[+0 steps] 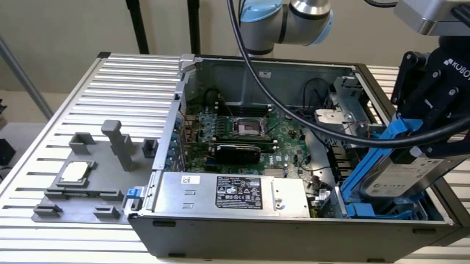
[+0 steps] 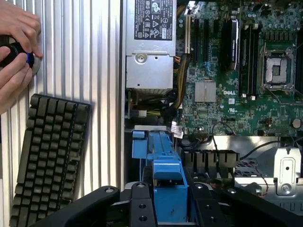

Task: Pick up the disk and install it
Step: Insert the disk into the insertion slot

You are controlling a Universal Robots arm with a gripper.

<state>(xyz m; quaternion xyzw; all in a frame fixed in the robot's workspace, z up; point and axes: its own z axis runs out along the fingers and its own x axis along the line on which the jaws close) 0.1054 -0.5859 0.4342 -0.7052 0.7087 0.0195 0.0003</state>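
Tabletop (image 1: pixel 125 82) of ribbed metal, beige wall (image 1: pixel 59 27), tool (image 1: pixel 417 144) gripping disk (image 1: pixel 400 177)

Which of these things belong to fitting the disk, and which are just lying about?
In the job:
- disk, held by the gripper
- open computer case
- blue bay below the disk

Lying about:
- keyboard
- square chip
- grey holder under the chip
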